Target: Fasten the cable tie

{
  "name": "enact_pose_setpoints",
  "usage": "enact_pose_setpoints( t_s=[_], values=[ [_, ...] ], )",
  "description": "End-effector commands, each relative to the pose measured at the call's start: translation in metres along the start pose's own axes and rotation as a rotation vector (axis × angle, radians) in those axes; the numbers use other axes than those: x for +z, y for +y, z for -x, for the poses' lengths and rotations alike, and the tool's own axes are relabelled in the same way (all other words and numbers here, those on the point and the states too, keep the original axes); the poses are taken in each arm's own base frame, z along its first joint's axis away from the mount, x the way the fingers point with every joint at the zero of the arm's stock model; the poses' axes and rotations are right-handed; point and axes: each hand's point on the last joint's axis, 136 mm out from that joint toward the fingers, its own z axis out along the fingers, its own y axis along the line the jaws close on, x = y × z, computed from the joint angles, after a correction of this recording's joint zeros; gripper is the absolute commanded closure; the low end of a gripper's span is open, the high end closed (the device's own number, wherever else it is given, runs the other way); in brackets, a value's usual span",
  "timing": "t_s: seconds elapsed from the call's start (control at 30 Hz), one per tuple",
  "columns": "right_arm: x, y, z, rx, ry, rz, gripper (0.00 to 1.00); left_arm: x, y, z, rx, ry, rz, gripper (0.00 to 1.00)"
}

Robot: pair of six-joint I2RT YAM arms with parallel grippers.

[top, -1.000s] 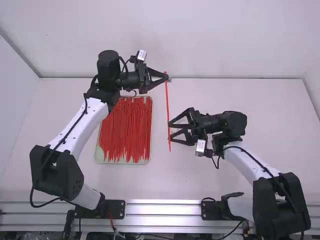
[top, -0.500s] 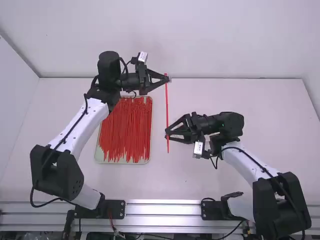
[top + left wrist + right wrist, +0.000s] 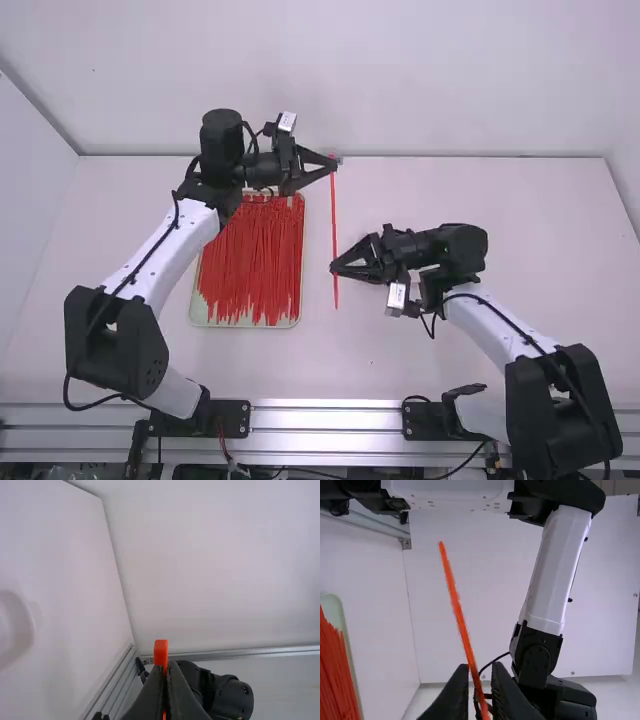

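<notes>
Where it is held roughly level over the table [image 3: 500, 200], the cable tie [image 3: 334, 230] is a single thin red strap, straight and unlooped; its free tip is clear of the surface. The left wrist view shows what the high view does not: a squared orange-red head [image 3: 160, 652] standing just proud of the left pincer [image 3: 325, 163], which is clamped tight on the strap's head end. The right wrist view shows the strap passing between the fingers [image 3: 461, 685] of the right pincer [image 3: 335, 268]; these are drawn narrow, one finger against the strap, a slit beside the other, so not yet gripping. The high view adds a tray [image 3: 245, 323] of spare ties [image 3: 250, 255] just beside the strap.
</notes>
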Motion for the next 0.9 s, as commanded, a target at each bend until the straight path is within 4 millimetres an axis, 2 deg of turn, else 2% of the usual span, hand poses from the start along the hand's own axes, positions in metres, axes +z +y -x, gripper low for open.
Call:
enact_pose_setpoints(
  t_s=[0.0,0.87],
  values=[
    [-0.0008,-0.0073,-0.0013,-0.021,-0.006,0.005,0.98,0.004,0.0,-0.0046,0.022,0.02,-0.007,0.98],
    [-0.0014,-0.006,0.0004,-0.021,-0.016,0.012,1.0,0.0012,0.0026,0.0017,0.022,-0.009,0.005,0.98]
  ],
)
